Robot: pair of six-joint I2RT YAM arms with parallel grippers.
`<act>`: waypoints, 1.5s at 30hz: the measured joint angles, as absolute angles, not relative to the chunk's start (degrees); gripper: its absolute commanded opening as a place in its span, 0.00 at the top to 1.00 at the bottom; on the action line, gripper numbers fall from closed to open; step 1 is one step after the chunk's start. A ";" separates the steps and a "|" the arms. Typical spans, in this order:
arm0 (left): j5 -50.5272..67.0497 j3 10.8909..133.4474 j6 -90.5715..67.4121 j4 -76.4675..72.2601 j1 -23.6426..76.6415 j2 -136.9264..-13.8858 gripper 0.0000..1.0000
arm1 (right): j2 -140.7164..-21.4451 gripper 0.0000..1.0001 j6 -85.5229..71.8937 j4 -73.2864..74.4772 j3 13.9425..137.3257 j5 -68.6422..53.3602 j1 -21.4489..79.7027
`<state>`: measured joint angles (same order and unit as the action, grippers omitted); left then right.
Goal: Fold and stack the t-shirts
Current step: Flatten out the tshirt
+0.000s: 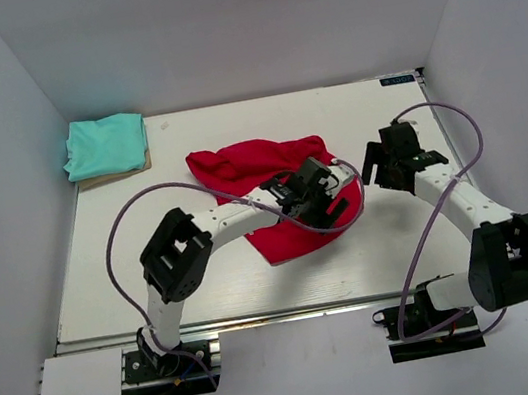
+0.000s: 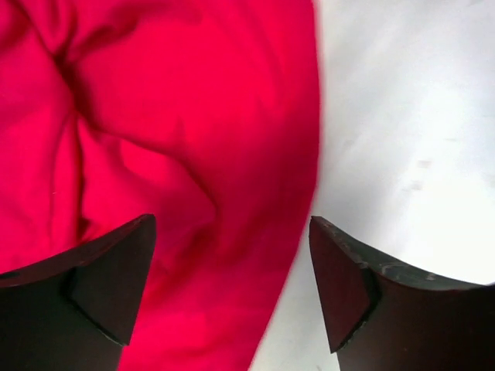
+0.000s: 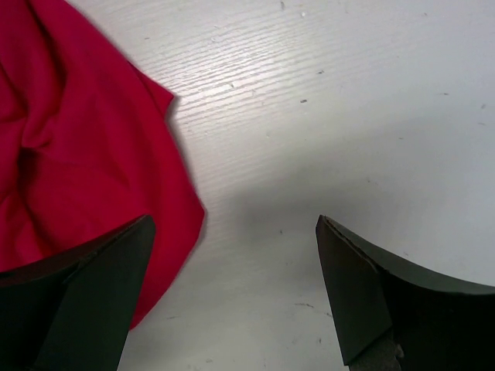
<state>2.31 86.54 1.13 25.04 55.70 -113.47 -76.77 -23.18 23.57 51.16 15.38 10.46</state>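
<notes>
The pale wood-grain tabletop [image 1: 258,285] carries a crumpled red t-shirt [image 1: 239,166] near its middle. In its far left corner, a neatly folded teal t-shirt [image 1: 105,145] rests on a tan sheet [image 1: 113,175].

Red t-shirt [image 1: 239,166] lay unfolded and rumpled near the middle of the surface [image 1: 115,273], creased in soft ridges, its edges uneven. Teal t-shirt [image 1: 105,145] sat in a neat rectangular fold at the far left corner, well apart from the red one.
</notes>
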 measured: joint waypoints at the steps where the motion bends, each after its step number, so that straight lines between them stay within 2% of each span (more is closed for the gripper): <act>1: 1.65 86.83 1.13 25.19 55.77 -114.83 0.12 | -76.09 0.10 -23.16 23.77 50.85 15.38 10.11; 3: -0.32 86.87 1.10 25.23 55.70 -116.75 0.12 | -74.74 0.10 -23.18 24.47 50.68 15.55 9.52; 6: -4.27 86.87 1.02 25.12 55.61 -118.72 0.18 | -72.42 0.10 -23.18 24.86 50.68 15.53 8.64; 7: -5.61 86.85 0.95 24.91 55.57 -119.15 0.26 | -71.55 0.10 -23.16 25.02 50.68 15.31 8.54; 9: -7.73 86.85 0.43 24.36 55.27 -119.74 0.35 | -70.00 0.10 -23.05 25.17 50.65 14.52 8.21; 10: -8.49 86.85 0.21 24.18 55.22 -119.87 0.49 | -69.36 0.10 -22.85 25.12 50.54 13.91 8.14; 12: -9.74 86.85 -0.45 23.55 55.16 -119.90 0.67 | -68.62 0.10 -22.35 24.99 50.11 12.60 8.08; 13: -10.02 86.85 -0.78 23.27 55.09 -119.90 0.87 | -68.55 0.10 -22.00 24.91 49.76 11.77 8.01; 14: -10.20 86.87 -1.19 23.07 55.02 -119.90 0.95 | -68.60 0.11 -21.71 24.73 49.28 11.14 8.01; 15: -10.28 86.87 -1.52 22.98 55.00 -119.90 1.00 | -68.62 0.11 -21.41 24.62 48.82 10.68 7.99; 20: -10.28 86.91 -2.61 21.85 54.96 -119.79 1.00 | -68.99 0.20 -20.53 23.86 46.78 9.63 8.01; 23: -11.75 86.83 -3.51 21.74 54.81 -118.78 1.00 | -70.28 0.20 -20.21 22.28 45.82 7.81 8.23; 31: -22.48 84.73 -6.17 19.18 53.01 -106.50 1.00 | -81.38 0.25 -19.11 16.80 45.71 0.54 10.48; 38: -27.20 84.73 -9.21 17.67 45.93 -101.41 1.00 | -89.32 0.28 -19.09 14.02 48.88 -0.32 12.14; 41: -27.27 84.09 -10.02 17.93 42.76 -101.41 1.00 | -92.20 0.36 -19.03 12.60 50.13 0.75 12.62; 43: -27.22 83.96 -10.44 18.39 40.99 -101.41 1.00 | -93.93 0.52 -18.90 12.38 51.03 1.41 12.95; 44: -27.22 83.96 -10.59 18.50 40.23 -101.38 1.00 | -94.50 0.64 -18.92 11.97 51.46 1.56 13.19; 45: -27.20 83.96 -10.63 18.41 39.55 -101.32 1.00 | -95.11 0.83 -18.98 11.68 51.81 1.69 13.30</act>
